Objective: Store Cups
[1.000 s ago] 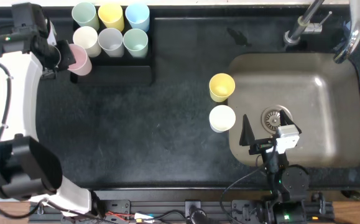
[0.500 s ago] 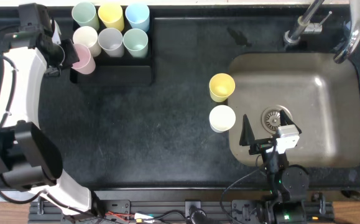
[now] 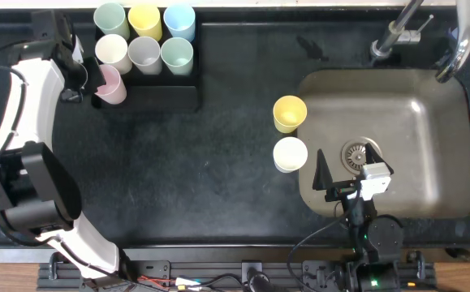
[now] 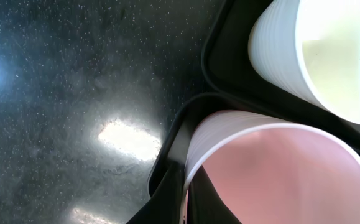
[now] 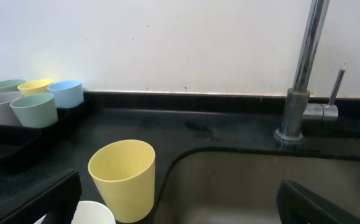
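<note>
A pink cup [image 3: 109, 84] hangs tilted at the left edge of the black tray [image 3: 157, 96], with my left gripper [image 3: 87, 79] shut on its rim. In the left wrist view the pink cup [image 4: 273, 168] sits close beside a cream cup [image 4: 319, 56] and over the tray rim [image 4: 212, 59]. The tray holds several cups, among them cream [image 3: 113, 51], grey [image 3: 144, 53] and green [image 3: 176, 55]. A yellow cup [image 3: 289, 113] and a white cup [image 3: 290, 154] stand on the counter by the sink. My right gripper [image 3: 344, 174] is open over the sink, near the yellow cup [image 5: 122, 177].
The steel sink [image 3: 437, 105] fills the right side, with its faucet [image 5: 304, 74] at the back. The dark counter [image 3: 202, 178] between tray and sink is bare. The tray's front row has free room to the right of the pink cup.
My left gripper has carried the pink cup slightly toward the front and closer in against the tray and the cream cup. The right arm has kept still.
</note>
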